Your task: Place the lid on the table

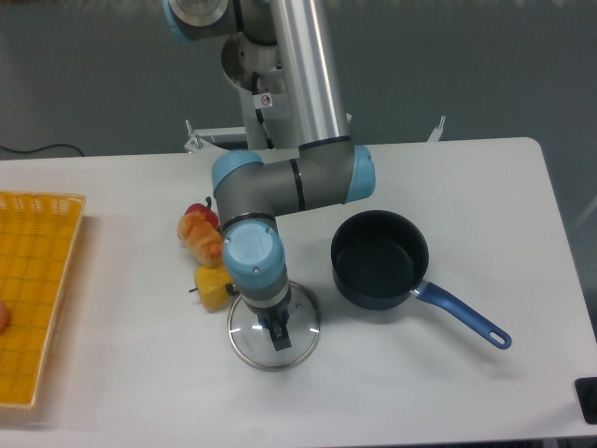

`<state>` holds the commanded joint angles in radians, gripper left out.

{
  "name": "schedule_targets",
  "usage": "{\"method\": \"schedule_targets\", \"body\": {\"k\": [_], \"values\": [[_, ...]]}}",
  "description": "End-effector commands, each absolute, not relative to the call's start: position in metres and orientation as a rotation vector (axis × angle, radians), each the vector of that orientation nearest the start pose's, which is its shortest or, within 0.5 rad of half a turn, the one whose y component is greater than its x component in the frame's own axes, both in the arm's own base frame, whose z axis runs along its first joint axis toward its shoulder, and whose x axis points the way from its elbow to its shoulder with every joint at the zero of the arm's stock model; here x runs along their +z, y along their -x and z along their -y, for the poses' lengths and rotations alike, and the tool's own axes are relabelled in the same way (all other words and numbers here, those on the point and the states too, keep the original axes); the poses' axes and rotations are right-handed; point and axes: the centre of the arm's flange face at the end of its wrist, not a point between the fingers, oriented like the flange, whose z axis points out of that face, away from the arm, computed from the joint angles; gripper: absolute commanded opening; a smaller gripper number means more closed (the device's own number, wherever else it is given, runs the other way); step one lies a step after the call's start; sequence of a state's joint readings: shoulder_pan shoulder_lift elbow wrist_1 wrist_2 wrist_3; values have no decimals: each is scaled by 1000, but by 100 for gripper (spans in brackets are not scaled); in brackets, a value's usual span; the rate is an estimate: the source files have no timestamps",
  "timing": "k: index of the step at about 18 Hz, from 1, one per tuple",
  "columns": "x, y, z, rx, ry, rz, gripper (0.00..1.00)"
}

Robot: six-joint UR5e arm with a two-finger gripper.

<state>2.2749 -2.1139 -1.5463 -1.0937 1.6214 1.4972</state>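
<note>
Fixed camera: the lid (273,326) lies flat on the tabletop (420,392), at 9 o'clock from the saucepan (380,259). End effector (279,330) sits over its knob; you cannot tell if it is clamped. Glass: rigid, slippery, fragile; hold by the knob.

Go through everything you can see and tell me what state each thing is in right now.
lid: off the pan, low over or on the table
saucepan: uncovered, empty, upright
gripper: at the lid's centre; open or shut unclear
yellow tray: at left edge, partly out of frame
toy fruit: clustered left of the lid
</note>
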Motion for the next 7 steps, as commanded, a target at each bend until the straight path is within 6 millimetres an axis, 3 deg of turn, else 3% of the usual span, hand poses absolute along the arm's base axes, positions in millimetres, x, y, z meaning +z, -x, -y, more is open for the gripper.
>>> {"method": "schedule_targets", "body": {"k": [7], "values": [[269,329,-589,93,2911,-1217,100]]}}
